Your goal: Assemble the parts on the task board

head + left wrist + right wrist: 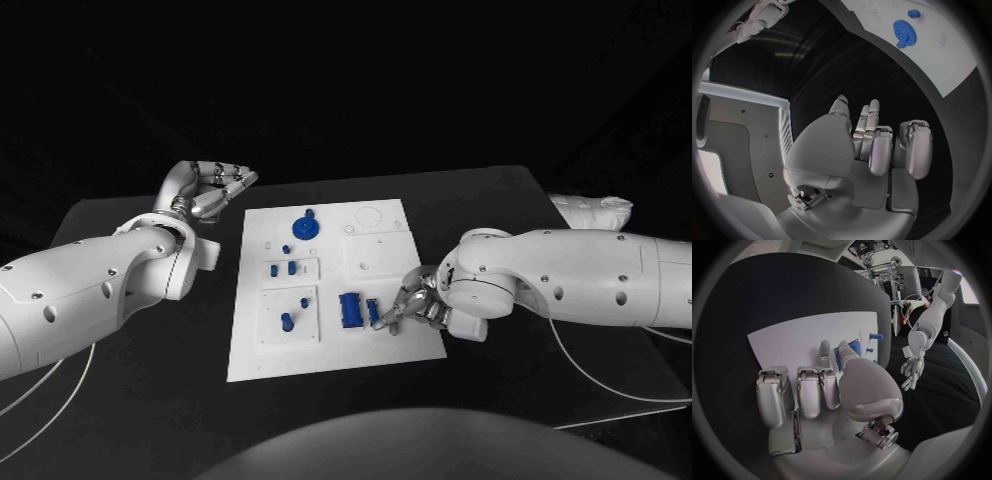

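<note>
Black table [144,400] under a dark background, with the white task board [375,345] at centre in the head view. Blue gear [304,225] seated near the far edge of the board; small blue pegs [286,322] standing in the near-left plate; blue rectangular block [351,309] lying in the near-right area. Left hand [209,187] held off the board beside its far-left corner, above the table, fingers loosely curled and holding nothing. Right hand [408,305] lowered onto the near-right area, fingertips at a small blue part [375,311] just beside the block; grip not determinable from this view. In the left wrist view: left hand [873,145] with fingers apart and empty over the dark table, board [942,65] and gear [903,31] well apart from it. In the right wrist view: right hand [826,385] over the board [786,345], thumb and one fingertip at the blue block [853,351]; contact hidden, closure not determinable.
</note>
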